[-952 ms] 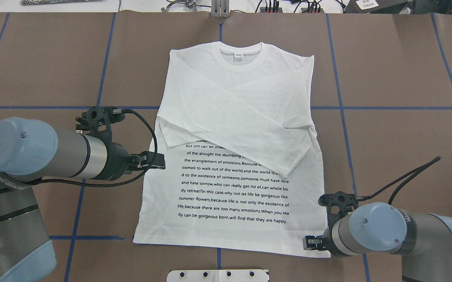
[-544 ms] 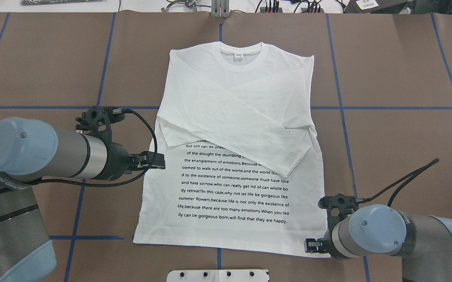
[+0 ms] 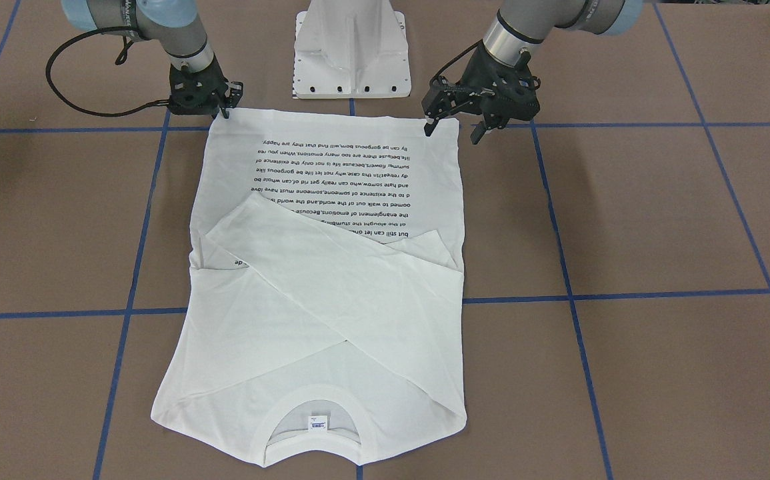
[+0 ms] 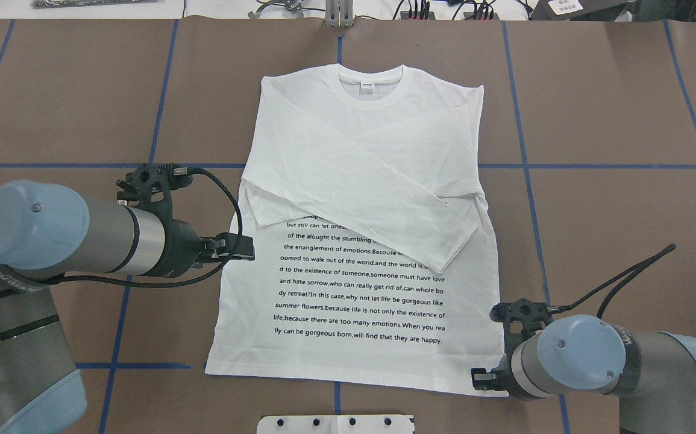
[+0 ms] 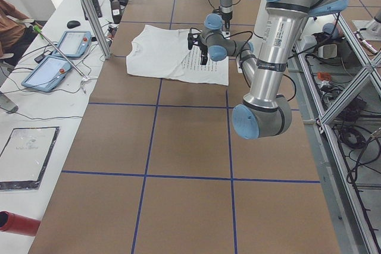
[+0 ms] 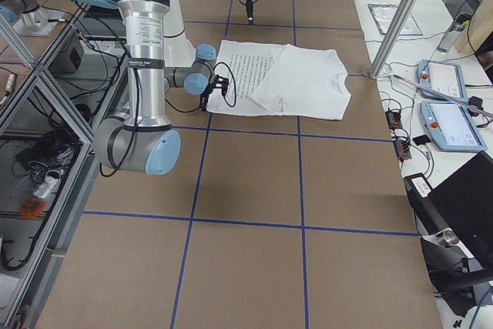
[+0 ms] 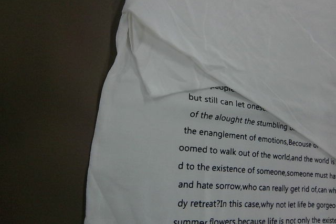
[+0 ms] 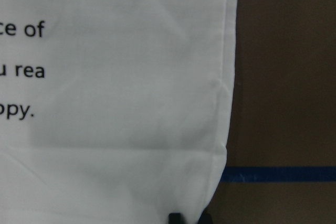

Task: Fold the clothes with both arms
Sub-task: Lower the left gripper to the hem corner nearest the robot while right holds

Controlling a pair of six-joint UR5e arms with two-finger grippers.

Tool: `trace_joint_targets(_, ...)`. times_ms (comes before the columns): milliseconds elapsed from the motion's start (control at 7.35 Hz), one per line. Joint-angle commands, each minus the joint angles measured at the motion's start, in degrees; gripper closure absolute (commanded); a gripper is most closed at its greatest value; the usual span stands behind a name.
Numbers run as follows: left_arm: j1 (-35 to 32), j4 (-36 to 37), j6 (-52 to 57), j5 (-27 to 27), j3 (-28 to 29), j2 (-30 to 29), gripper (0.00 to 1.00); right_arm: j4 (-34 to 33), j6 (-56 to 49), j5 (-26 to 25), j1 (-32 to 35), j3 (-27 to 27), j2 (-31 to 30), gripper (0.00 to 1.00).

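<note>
Front view: we see brown table (image 3: 658, 200) with blue tape grid. White pedestal base (image 3: 351, 53) at robot's edge. T-shirt (image 3: 331, 300) flat at centre, sleeves crossed, hem toward robot. Left gripper (image 3: 450, 133) raised by shirt's edge on its side, fingers spread, holding nothing. Right gripper (image 3: 226, 112) down at other hem corner; its fingers stand a little apart, closing.

Left side view: tablets (image 5: 72, 43) on white side bench, aluminium post (image 5: 89, 10) beside.

Right wrist view: hem corner at fingertips (image 8: 176, 217), blue tape (image 8: 278, 174) just beside.
</note>
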Motion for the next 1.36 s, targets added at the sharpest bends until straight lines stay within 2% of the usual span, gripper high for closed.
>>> trace_joint_targets(0,0.0,0.0,0.0,0.1,0.0,0.1,0.01,0.0,0.0,0.1,0.1,1.3,0.0,0.92)
trace_joint_targets(136,0.0,0.0,0.0,0.1,0.2,0.1,0.01,0.0,0.0,0.3,0.1,1.8,0.0,0.99)
trace_joint_targets(408,1.0,0.0,-1.4,0.2,0.9,0.2,0.01,0.0,0.1,-0.3,0.3,2.9,0.2,1.0)
trace_joint_targets(544,1.9,0.0,-6.0,0.2,1.0,-0.3,0.01,0.0,0.1,-0.4,0.6,4.0,0.0,1.0)
trace_joint_targets(680,7.9,0.2,-12.1,0.8,1.1,0.0,0.01,0.0,0.1,-0.5,1.0,4.2,0.1,1.0)
trace_joint_targets(952,15.3,4.2,-16.2,5.9,1.1,0.6,0.01,0.0,0.2,-0.5,1.8,4.2,0.3,1.0)
trace_joint_targets(1088,18.1,6.8,-17.2,7.4,1.4,1.1,0.02,0.1,0.2,-0.4,2.5,4.4,0.1,1.0)
trace_joint_targets(1224,18.1,8.0,-17.1,7.7,1.8,1.2,0.04,0.1,0.2,-0.1,2.5,4.6,0.4,1.0)
